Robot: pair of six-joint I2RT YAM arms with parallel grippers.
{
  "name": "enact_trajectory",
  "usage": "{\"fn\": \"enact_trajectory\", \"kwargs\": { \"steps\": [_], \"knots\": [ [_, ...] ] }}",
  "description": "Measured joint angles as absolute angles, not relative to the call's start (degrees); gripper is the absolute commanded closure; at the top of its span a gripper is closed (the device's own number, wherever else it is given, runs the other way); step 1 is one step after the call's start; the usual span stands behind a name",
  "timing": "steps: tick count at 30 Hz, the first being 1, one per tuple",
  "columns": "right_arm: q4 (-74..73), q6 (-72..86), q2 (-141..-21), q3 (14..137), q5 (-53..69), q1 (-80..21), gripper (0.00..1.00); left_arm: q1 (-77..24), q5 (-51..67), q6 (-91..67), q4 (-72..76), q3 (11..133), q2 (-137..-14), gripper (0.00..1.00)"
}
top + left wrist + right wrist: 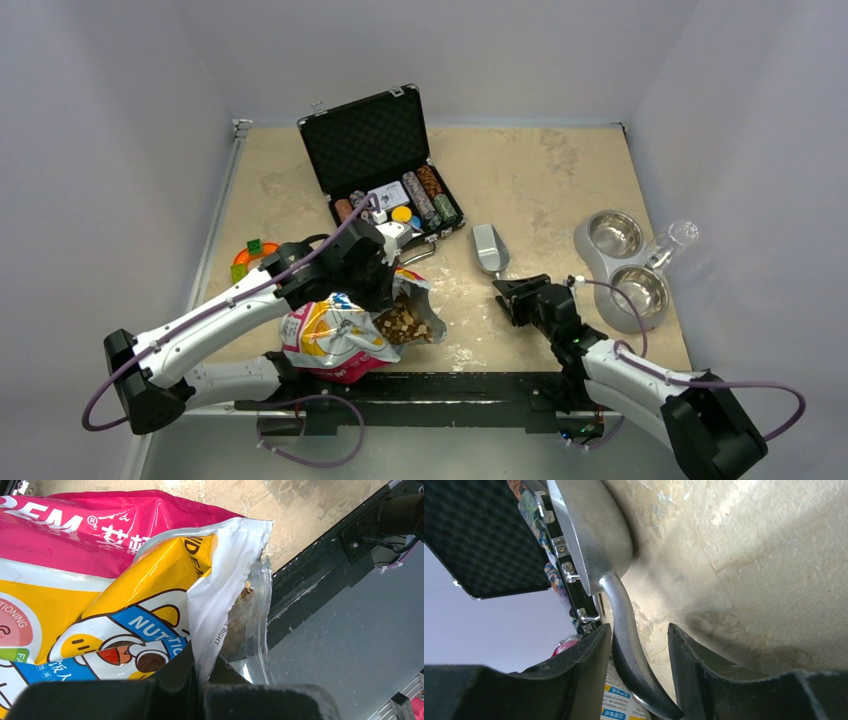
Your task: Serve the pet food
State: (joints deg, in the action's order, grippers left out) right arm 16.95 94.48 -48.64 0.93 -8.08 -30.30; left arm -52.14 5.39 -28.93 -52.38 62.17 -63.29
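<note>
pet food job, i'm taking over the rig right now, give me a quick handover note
Left gripper: shut on the open rim of the kibble bag, which lies at the near table edge. Kibble shows in its mouth.
Right gripper: open, jaws either side of the handle of the metal scoop, not clamped. The scoop lies on the table.
Done: bag open, scoop lined up.
Left: grip scoop, scoop kibble, tip into the double bowl, where no kibble shows.

Bare tabletop (540,170) behind scoop (489,248); open case (365,140) blocks far left, double bowl (598,265) crowds right edge
</note>
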Motion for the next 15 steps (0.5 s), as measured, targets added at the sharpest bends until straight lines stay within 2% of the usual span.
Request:
{"fn": "enact_trajectory", "kwargs": {
  "steps": [7, 15],
  "knots": [
    [19.31, 93.36, -48.60, 0.93, -8.27, -28.75, 0.47, -52.14, 5.34, -28.91, -52.42, 62.17, -63.05, 1.00],
    [22.76, 92.31, -54.35, 0.93, -7.99, -27.68, 0.46, -52.14, 5.34, -28.93, -52.42, 62.17, -63.05, 1.00]
  ]
}}
